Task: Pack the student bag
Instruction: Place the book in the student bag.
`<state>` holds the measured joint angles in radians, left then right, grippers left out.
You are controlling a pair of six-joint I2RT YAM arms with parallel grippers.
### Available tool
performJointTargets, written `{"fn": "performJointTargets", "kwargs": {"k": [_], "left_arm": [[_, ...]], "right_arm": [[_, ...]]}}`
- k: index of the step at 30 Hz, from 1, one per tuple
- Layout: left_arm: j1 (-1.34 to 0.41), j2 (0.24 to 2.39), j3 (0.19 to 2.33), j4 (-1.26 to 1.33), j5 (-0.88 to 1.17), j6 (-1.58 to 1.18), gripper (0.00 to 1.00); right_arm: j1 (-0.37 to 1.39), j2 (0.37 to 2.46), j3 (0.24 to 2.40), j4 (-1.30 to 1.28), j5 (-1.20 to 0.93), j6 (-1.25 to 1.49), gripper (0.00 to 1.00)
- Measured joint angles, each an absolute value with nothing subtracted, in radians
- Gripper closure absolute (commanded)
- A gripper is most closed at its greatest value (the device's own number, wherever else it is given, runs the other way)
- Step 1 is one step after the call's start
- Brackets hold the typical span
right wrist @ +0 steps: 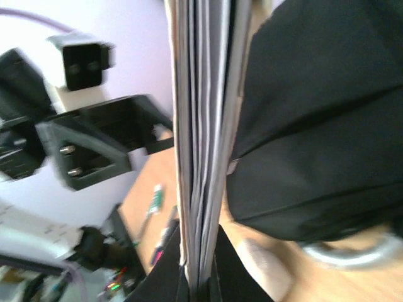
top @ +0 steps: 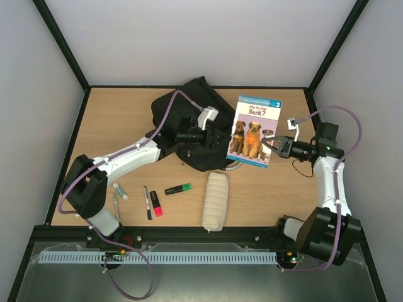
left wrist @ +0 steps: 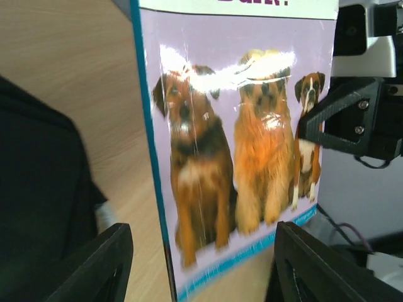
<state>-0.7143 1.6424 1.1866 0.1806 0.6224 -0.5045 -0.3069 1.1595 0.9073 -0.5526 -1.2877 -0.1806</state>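
The student bag (top: 189, 110) is a black backpack lying at the back middle of the table, also in the left wrist view (left wrist: 38, 189) and the right wrist view (right wrist: 315, 126). A children's book (top: 254, 129) with dogs on its purple cover is held up just to the right of it. My right gripper (top: 272, 146) is shut on the book's right edge, and the pages (right wrist: 201, 126) are pinched between its fingers (right wrist: 200, 277). My left gripper (top: 220, 138) stands open at the book's left side, its fingers (left wrist: 107, 258) apart on either side of the cover (left wrist: 233, 157).
A white rolled pouch (top: 215, 200) lies near the front middle. Left of it lie a green highlighter (top: 179, 189), a red marker (top: 155, 204), a black pen (top: 147, 202) and a glue stick (top: 119, 190). The bag's grey loop handle (right wrist: 340, 251) shows beneath it.
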Motion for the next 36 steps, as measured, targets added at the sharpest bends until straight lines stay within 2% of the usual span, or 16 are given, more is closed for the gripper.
{"fn": "performJointTargets", "kwargs": {"k": [5,9,15,19,27,36], "left_arm": [[-0.715,1.612,1.258,0.002,0.46,-0.389,0.4],[-0.749,1.618,1.333,-0.133,0.252,-0.278,0.4],[-0.849,1.713,1.401,-0.287,0.058,-0.141,0.35],[-0.902,1.812,1.457,-0.396,-0.027,-0.077,0.31],[-0.924,2.004,1.597,-0.585,-0.118,-0.044,0.31],[-0.92,2.054,1.622,-0.63,-0.101,-0.06,0.31]], "right_arm": [[-0.348,1.156,0.869,-0.389,-1.036,-0.097,0.99],[-0.35,1.144,0.834,-0.325,-0.844,-0.064,0.99],[-0.35,1.073,0.793,-0.283,-0.694,-0.061,0.99],[-0.35,1.053,0.79,-0.273,-0.665,-0.061,0.99],[-0.35,1.021,0.781,-0.264,-0.653,-0.063,0.99],[-0.35,1.021,0.777,-0.268,-0.653,-0.081,0.99]]}}
